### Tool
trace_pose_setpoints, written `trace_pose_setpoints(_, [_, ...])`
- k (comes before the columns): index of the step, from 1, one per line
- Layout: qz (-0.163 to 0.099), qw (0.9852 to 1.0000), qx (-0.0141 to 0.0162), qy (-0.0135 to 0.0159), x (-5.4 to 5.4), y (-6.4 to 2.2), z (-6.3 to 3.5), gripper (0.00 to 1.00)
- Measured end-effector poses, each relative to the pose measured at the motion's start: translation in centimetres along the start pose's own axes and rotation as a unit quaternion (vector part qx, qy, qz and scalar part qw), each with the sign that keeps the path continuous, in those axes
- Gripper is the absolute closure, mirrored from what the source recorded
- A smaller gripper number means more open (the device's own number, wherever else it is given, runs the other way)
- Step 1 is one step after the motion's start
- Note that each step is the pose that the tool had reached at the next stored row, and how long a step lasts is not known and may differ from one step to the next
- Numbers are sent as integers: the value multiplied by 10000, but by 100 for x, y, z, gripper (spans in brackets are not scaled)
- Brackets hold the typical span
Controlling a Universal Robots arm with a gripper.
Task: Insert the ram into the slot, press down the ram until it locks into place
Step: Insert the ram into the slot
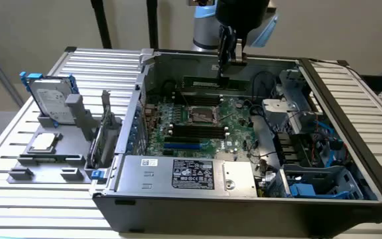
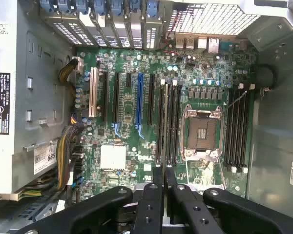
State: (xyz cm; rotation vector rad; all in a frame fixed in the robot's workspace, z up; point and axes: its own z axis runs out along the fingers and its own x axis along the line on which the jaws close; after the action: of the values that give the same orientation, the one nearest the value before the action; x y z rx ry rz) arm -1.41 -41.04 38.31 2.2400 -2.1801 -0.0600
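Insertion step: the ram is hanging over the board, not yet seated.
The black gripper's [image 1: 224, 72] jaws are pinching the long thin dark green ram stick [image 1: 214, 82] by its upper edge, level above the green motherboard [image 2: 122, 185], apart from the long narrow black plastic memory slots [image 2: 172, 122] beside the square silver CPU socket [image 2: 201, 134]. Seating is likely calling for its edge lining up over 1 slot.

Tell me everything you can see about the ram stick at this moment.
The ram is a long, thin, flat board, dark green-black. It hangs level and on edge above the motherboard, near the case wall behind it, not yet inserted. The end effector grips its upper edge; nothing else seems to touch it.
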Motion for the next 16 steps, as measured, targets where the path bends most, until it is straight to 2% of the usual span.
trace_pose_setpoints(13, [0,10000,0,0,0,0,0,87])
trace_pose_setpoints(16, [0,10000,26,1,-1,62,13,87])
